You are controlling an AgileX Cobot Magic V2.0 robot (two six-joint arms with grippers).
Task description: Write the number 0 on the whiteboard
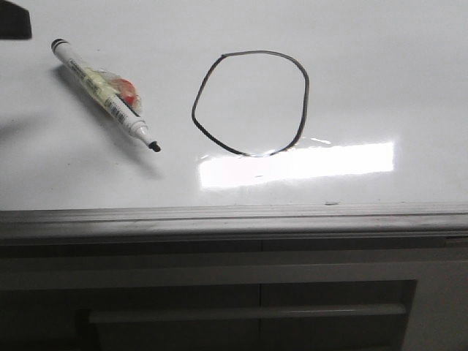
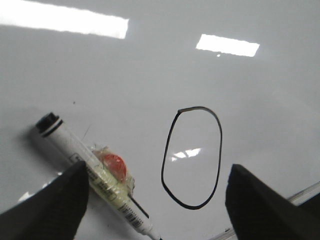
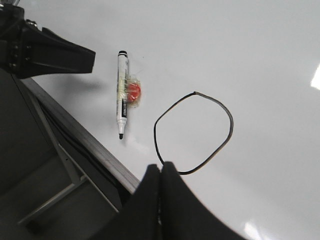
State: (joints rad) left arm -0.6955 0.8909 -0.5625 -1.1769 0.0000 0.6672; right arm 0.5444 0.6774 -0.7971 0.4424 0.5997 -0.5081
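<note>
The whiteboard (image 1: 380, 73) lies flat, glossy white, with a grey edge rail (image 1: 234, 216) at the front. The number 0 (image 1: 306, 95) is a closed black loop near its middle; it also shows in the left wrist view (image 2: 220, 150) and the right wrist view (image 3: 232, 127). A white marker (image 1: 106, 93) with tape and a red blob lies loose to the left of the loop, tip uncapped. My left gripper (image 2: 159, 200) is open and empty above the board, the marker (image 2: 95, 170) by one finger. My right gripper (image 3: 160, 167) is shut and empty over the board's front edge.
A dark grey panel with a handle bar (image 1: 248, 313) sits below the rail. A bright glare patch (image 1: 296, 164) lies just in front of the loop. The left arm's dark body (image 3: 45, 52) shows beyond the marker (image 3: 121, 95) in the right wrist view.
</note>
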